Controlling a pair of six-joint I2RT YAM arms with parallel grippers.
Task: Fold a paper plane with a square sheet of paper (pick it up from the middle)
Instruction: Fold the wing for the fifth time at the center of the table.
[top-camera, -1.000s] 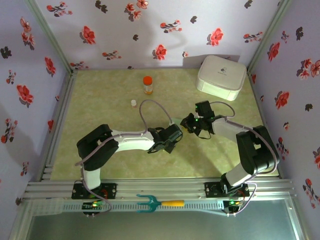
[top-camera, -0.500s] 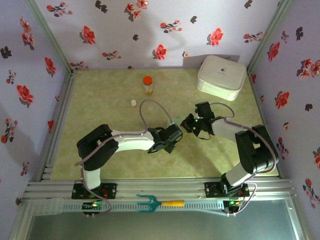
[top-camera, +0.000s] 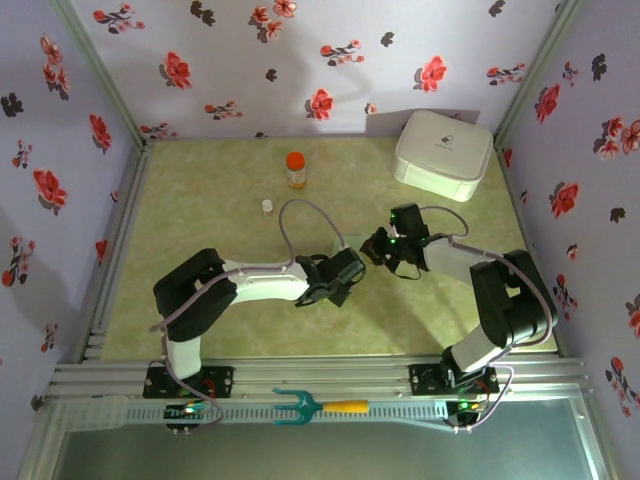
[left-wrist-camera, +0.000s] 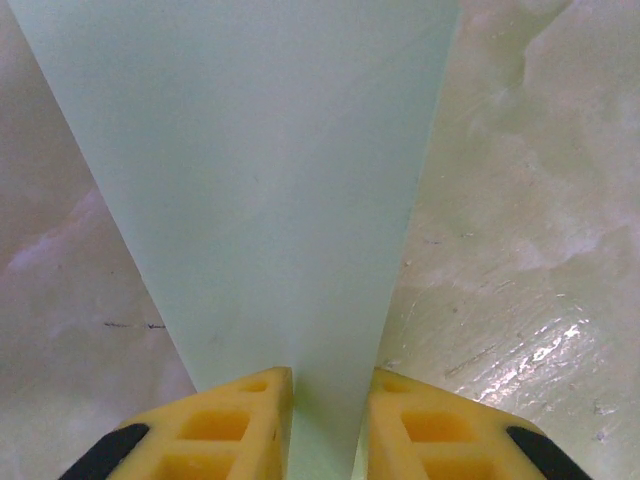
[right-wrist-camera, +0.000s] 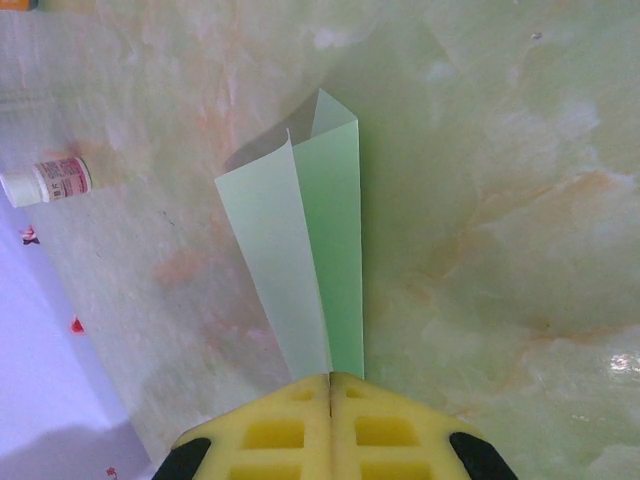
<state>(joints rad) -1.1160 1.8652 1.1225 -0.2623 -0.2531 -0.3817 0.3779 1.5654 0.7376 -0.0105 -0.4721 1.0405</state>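
The square sheet of paper is pale mint green, folded into a long narrow strip whose two flaps stand up in a V. My right gripper is shut on its near end, the yellow pads pressed together. In the left wrist view the paper rises as a broad pale band and runs down into the gap between my left gripper's yellow fingers, which stand slightly apart. From above, the left gripper and right gripper meet nose to nose at the table's middle.
An orange-capped bottle and a small white bottle stand at the back left of centre. A white rounded box sits in the back right corner. A teal fork tool lies on the front rail.
The left jaws have parted a little around the paper. The right jaws have closed on it, and the right gripper has edged slightly left.
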